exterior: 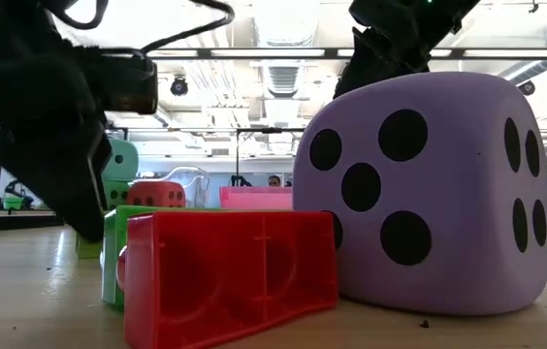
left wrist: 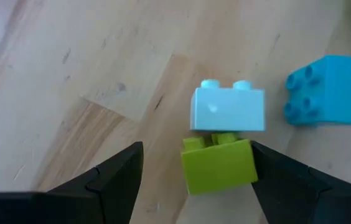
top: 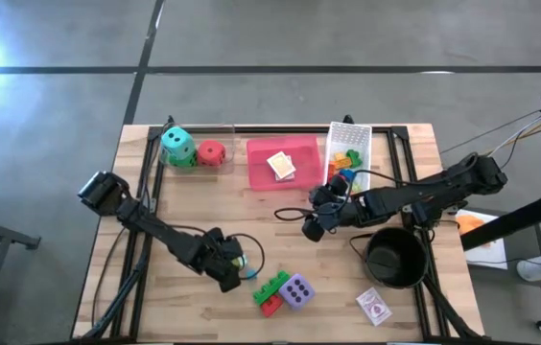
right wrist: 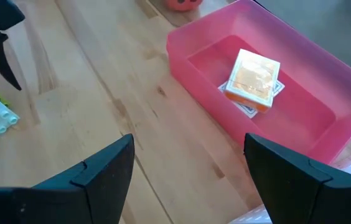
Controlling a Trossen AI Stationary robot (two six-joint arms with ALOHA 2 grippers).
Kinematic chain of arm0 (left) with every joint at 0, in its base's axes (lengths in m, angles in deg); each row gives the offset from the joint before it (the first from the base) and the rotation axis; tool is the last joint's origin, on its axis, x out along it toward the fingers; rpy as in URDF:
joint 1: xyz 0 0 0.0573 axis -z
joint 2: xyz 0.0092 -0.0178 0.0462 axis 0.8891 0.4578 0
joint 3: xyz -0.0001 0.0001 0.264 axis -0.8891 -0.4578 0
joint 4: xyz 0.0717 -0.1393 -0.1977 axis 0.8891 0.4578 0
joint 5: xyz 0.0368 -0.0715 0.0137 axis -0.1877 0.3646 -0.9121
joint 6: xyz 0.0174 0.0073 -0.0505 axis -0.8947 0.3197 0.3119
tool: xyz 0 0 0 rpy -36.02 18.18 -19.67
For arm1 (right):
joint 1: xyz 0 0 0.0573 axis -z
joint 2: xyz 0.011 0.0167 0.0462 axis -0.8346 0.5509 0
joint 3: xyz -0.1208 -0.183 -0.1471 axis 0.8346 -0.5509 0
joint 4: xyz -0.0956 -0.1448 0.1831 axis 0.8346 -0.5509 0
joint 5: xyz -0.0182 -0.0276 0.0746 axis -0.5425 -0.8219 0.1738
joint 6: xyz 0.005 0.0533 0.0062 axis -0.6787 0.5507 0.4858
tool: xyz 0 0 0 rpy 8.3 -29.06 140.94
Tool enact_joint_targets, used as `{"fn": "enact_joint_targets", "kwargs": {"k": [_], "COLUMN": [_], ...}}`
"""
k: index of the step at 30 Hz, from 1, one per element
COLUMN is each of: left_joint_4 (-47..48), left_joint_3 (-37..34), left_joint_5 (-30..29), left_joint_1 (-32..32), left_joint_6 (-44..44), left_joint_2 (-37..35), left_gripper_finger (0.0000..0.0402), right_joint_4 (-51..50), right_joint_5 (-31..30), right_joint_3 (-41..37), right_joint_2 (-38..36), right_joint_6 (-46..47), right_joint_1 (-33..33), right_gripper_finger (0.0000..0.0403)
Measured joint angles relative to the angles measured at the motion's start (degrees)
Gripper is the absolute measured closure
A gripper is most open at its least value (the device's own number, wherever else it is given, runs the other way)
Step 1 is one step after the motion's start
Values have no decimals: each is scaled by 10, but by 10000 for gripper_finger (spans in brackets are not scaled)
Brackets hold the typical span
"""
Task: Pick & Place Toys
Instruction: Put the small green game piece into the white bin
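1. Target looks like the lime brick (left wrist: 219,163) with a pale blue brick (left wrist: 228,109) touching its studded side. Both lie on the wood surface (top: 184,192), set apart from the purple die (top: 297,290), on its left-arm side.
2. Left gripper (left wrist: 194,180) hovers over the lime brick, fingers (left wrist: 110,177) spread and holding nothing; the brick sits nearer one finger than the other.
3. Step, as I read it: approach for pick, not yet gripped. Next move needs the fingers centred on the lime brick, lowered, then closed without snagging the pale blue one.
4. Right gripper (right wrist: 188,180) hangs empty and spread, facing the pink tray (right wrist: 194,43), which is well away from the purple die, toward the far edge.
5. View differences: left wrist shows a teal brick (left wrist: 325,90) near the pair, hard to make out from above. Right wrist shows card packs (right wrist: 253,81) in the tray. Low view shows only a red brick (exterior: 230,276) and green brick (exterior: 113,242) against the die.
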Motion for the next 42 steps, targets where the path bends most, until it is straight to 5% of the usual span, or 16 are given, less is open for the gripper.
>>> {"fn": "enact_joint_targets", "kwargs": {"k": [14, 24, 32, 42], "left_joint_4": [-8, -11, 19, 52], "left_joint_3": [0, 0, -1, -1], "left_joint_5": [4, 4, 35, 10], "left_joint_1": [-5, -5, -5, 4], "left_joint_6": [-21, -32, -37, -24], "left_joint_2": [21, 20, -2, -119], "left_gripper_finger": [129, 270, 272, 272], "right_joint_4": [-1, -1, -1, 22], "right_joint_5": [0, 0, 0, 5], "right_joint_3": [0, 0, -1, -1], "right_joint_2": [0, 0, 0, 1], "right_joint_6": [-2, -3, -15, -97], "right_joint_1": [0, 0, 0, -12], "right_gripper_finger": [109, 109, 109, 109]}}
